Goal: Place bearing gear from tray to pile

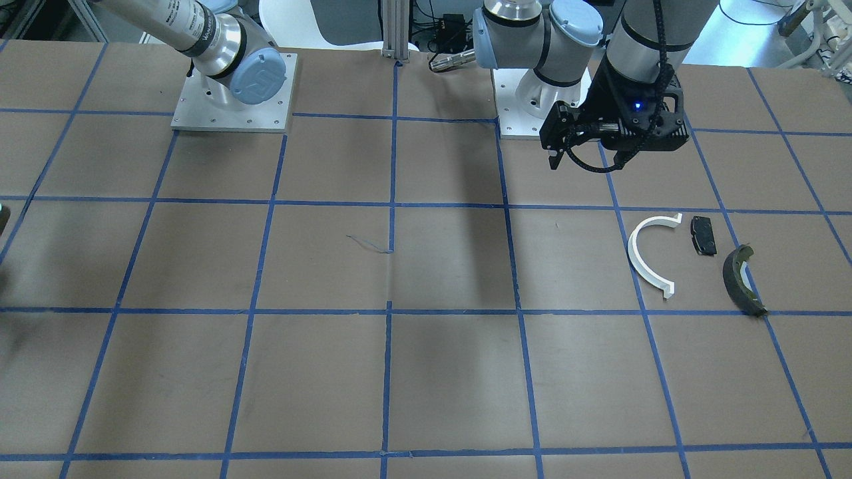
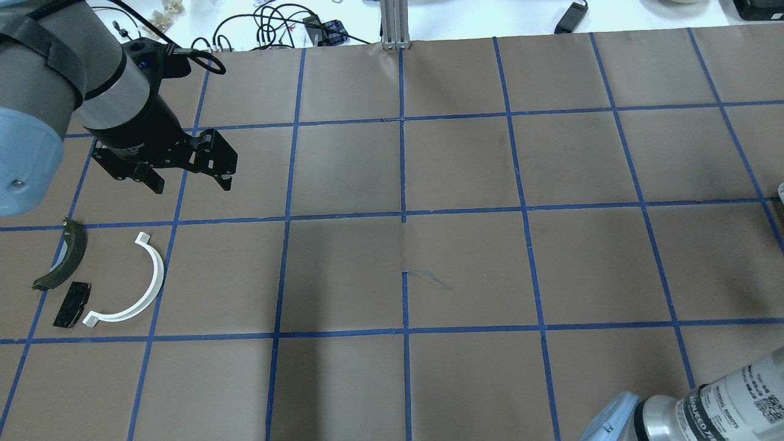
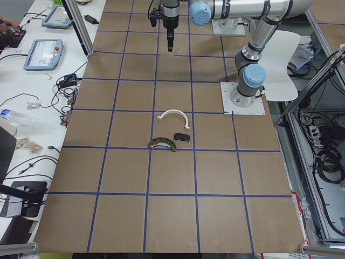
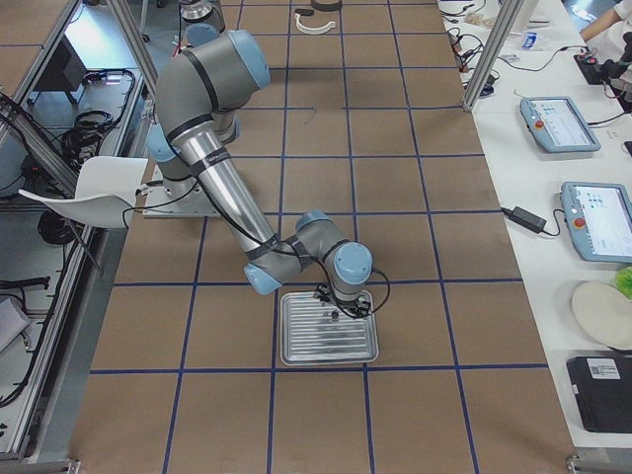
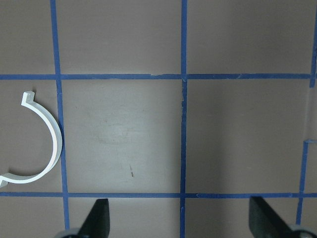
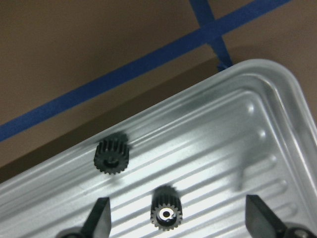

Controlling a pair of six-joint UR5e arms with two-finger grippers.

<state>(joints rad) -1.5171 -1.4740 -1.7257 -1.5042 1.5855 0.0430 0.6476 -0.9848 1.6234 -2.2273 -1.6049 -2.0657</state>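
The silver ribbed tray (image 6: 223, 129) holds two small black gears. The bearing gear (image 6: 166, 214) has a shiny metal centre; a plain black gear (image 6: 111, 154) lies up and to its left. My right gripper (image 6: 178, 220) is open just above the tray (image 4: 296, 348), its fingers either side of the bearing gear and apart from it. The pile lies far off on the other side of the table: a white half-ring (image 2: 146, 288), a black pad (image 2: 71, 304) and a dark curved shoe (image 2: 64, 257). My left gripper (image 2: 191, 182) hovers open and empty beside the pile.
The table is brown paper with a blue tape grid. Both arm bases (image 1: 233, 93) stand on metal plates at the robot's edge. A side bench with tablets (image 4: 559, 122) and cables runs along the far edge. An aluminium post (image 2: 395, 24) stands at the table's far middle.
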